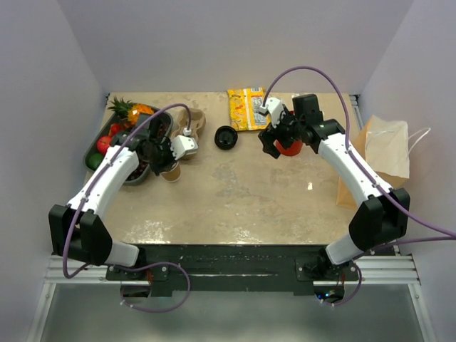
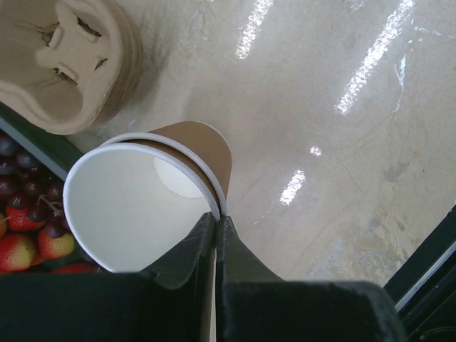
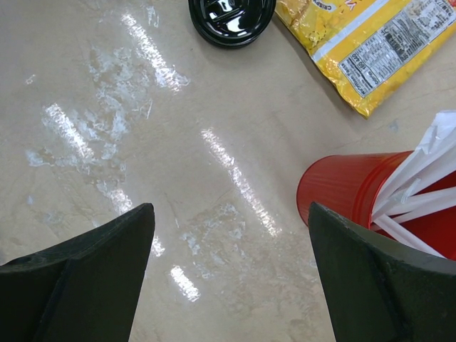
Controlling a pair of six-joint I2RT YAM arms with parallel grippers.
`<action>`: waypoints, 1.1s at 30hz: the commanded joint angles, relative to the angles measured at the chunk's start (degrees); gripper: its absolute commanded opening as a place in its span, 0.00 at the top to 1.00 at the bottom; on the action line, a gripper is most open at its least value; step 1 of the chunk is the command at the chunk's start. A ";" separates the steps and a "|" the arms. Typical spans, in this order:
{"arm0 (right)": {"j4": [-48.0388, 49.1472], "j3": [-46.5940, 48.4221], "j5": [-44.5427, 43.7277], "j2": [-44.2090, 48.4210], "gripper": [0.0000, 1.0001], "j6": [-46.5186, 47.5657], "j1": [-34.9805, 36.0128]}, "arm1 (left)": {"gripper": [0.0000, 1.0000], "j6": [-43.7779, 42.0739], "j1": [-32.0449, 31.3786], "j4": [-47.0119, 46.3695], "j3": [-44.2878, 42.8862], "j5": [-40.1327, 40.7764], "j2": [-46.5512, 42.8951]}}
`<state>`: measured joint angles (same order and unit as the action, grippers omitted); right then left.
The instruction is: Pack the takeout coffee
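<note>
No lidded takeout coffee shows in any view. A lidless brown paper cup (image 2: 135, 203) (image 1: 171, 171) with a white inside stands at the table's left, and a second rim shows nested around it. My left gripper (image 2: 215, 222) (image 1: 165, 161) is shut on that cup's rim, its fingers pressed together over the wall. A loose flat black lid (image 1: 226, 137) (image 3: 231, 18) lies mid-table. My right gripper (image 3: 230, 208) (image 1: 274, 146) hangs open over bare table, just left of a red cup (image 3: 342, 189) (image 1: 289, 148).
A moulded pulp cup carrier (image 2: 64, 64) (image 1: 194, 121) sits behind the paper cup. A dark tray of fruit (image 1: 95, 146) lies at the far left. A yellow snack bag (image 1: 246, 108) (image 3: 370, 43) is at the back. A brown paper bag (image 1: 385, 153) stands at the right edge.
</note>
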<state>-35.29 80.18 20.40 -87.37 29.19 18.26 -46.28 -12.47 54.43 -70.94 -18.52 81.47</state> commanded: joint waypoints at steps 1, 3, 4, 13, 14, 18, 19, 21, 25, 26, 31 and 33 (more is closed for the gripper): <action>1.89 3.22 0.60 -1.48 0.09 -1.15 0.02 | 1.00 -1.53 -3.00 -1.43 1.14 5.60 -3.33; 1.98 3.49 0.60 -1.83 0.09 -1.24 0.02 | 1.00 -1.88 -3.44 -1.96 1.68 7.18 -3.51; 2.15 3.66 0.60 -2.10 0.09 -1.41 0.11 | 1.00 -1.79 -3.53 -2.14 2.11 7.79 -3.43; 2.24 4.28 1.04 -2.45 0.09 -2.21 0.11 | 1.00 3.21 -1.59 -1.72 -2.00 5.07 -0.44; 2.15 4.28 1.04 -2.45 0.09 -2.21 0.02 | 1.00 5.22 -1.77 -0.22 -4.45 2.81 1.39; 2.07 4.10 1.39 -2.54 0.09 -2.38 0.11 | 1.00 5.86 -0.51 2.93 -3.94 1.72 2.81; 1.98 4.19 1.22 -2.63 0.09 -2.47 0.11 | 1.00 6.55 -0.63 2.26 -3.42 2.43 2.55; 2.15 4.11 1.39 -2.54 0.09 -2.56 0.19 | 1.00 5.25 -0.53 1.19 -2.18 4.37 0.88; 3.73 4.19 1.74 -3.24 0.09 -5.00 0.19 | 1.00 6.22 1.66 1.36 -3.41 4.02 2.11; 4.61 4.37 2.27 -3.59 0.09 -6.85 0.20 | 1.00 6.55 0.61 2.59 -4.64 5.59 3.16; 16.54 6.30 9.54 -9.90 0.01 -36.35 0.46 | 1.00 13.49 1.04 -3.36 -0.70 6.39 0.62; 22.16 7.96 15.45 -12.98 0.01 -45.39 1.68 | 1.00 15.51 1.04 -4.77 0.62 7.18 0.01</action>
<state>-26.24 84.25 25.34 -95.42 7.35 18.39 -36.77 -11.68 53.67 -72.40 -13.06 83.99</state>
